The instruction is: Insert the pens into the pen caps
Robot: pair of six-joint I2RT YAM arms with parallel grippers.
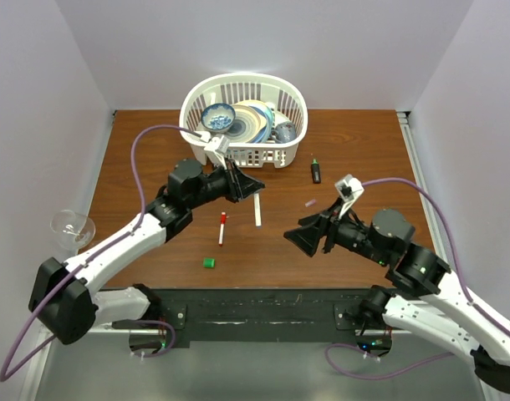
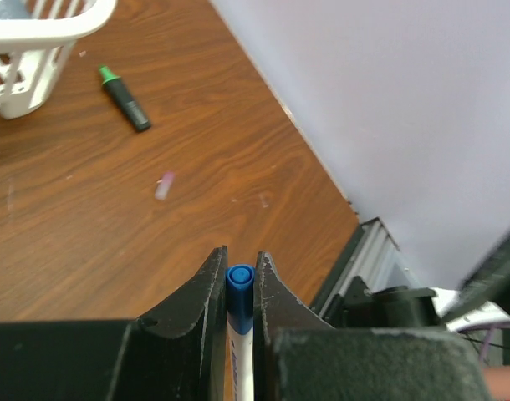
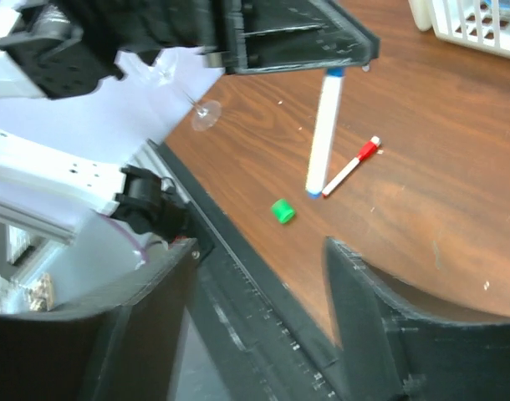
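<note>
1. The left gripper was over the middle of the table, just near of the white basket. Its jaws were clenched on a white pen.
2. In the left wrist view the fingers pressed on either side of the pen's blue cap, which was already seated on the barrel.
3. The pen hung from that grip with its lower end toward the table. That lower end was in the air, well above the wood.
4. A second white pen lay flat on the table just left of the held one, with a red cap at its far end.
5. The green cap sat alone on the table, near of both pens and close to the near edge.
6. The black marker lay to the right of the basket with its green tip pointing far, well apart from the green cap.
7. The right gripper hovered over the table right of centre, with its jaws released, spread wide and holding nothing.
8. A small pink scrap lay between the marker and the right gripper.
</note>
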